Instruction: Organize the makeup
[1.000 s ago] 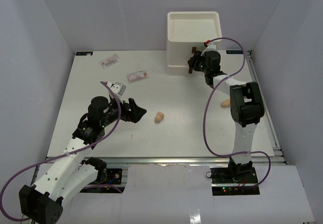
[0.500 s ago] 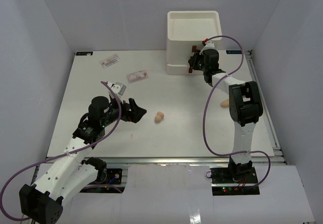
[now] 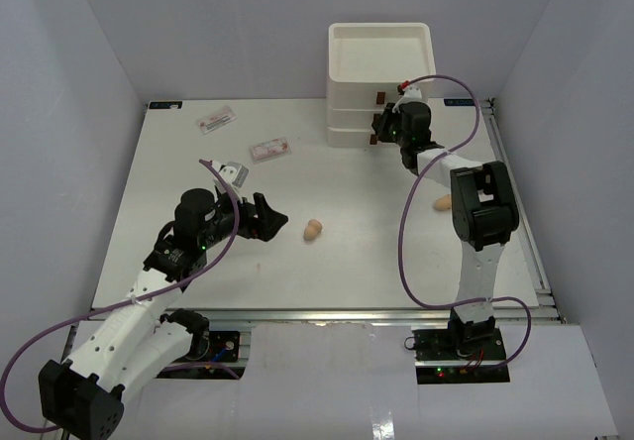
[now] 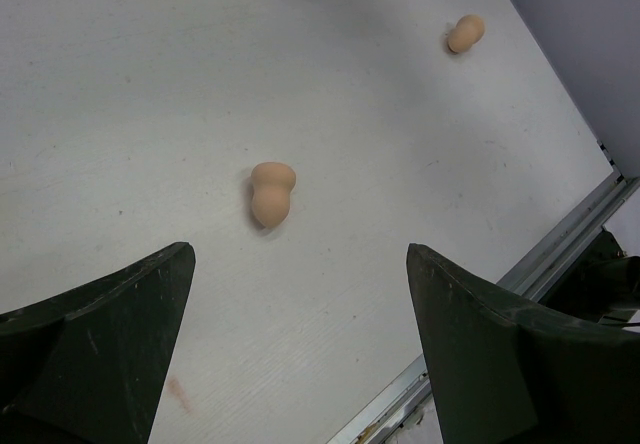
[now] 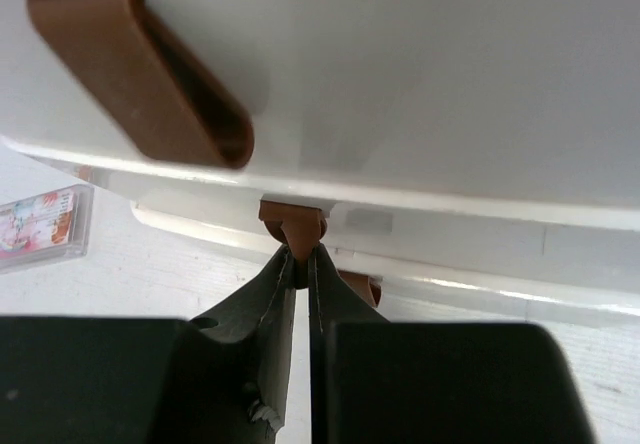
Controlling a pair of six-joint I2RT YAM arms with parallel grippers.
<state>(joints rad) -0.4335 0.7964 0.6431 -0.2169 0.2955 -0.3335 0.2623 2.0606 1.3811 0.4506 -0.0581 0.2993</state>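
**Op:** Left gripper (image 4: pixel 300 264) sits lowest in my wrist view, its dark fingers (image 4: pixel 110 334) spread wide with nothing between them. A peach sponge (image 4: pixel 271 193) lies on the white table (image 4: pixel 150 84) just ahead of the gap.

**Desk:** How will it handle?

**Op:** Soft and very light, I'd judge. It's matte foam, gourd-shaped with a narrow waist. It should squash and may roll, so I'd close gently across the fatter bulb. The second sponge (image 4: pixel 465 33) lies well apart, over by my right arm.

**Desk:** Right side?

**Op:** My right gripper (image 5: pixel 302 259) is pinched on the middle brown handle (image 5: pixel 293 222) of the white drawer box (image 3: pixel 381 63) at the far edge. The handle looks like a small loop of soft, bendy leather, so slipping off is my worry.

**Desk:** The flat things?

**Op:** The first packet (image 3: pixel 215 119) and second packet (image 3: pixel 268 149) lie left of the box. They're clear, glossy and thin, with pink-red inside. They lie flush to the table, so I'd take them by an edge.
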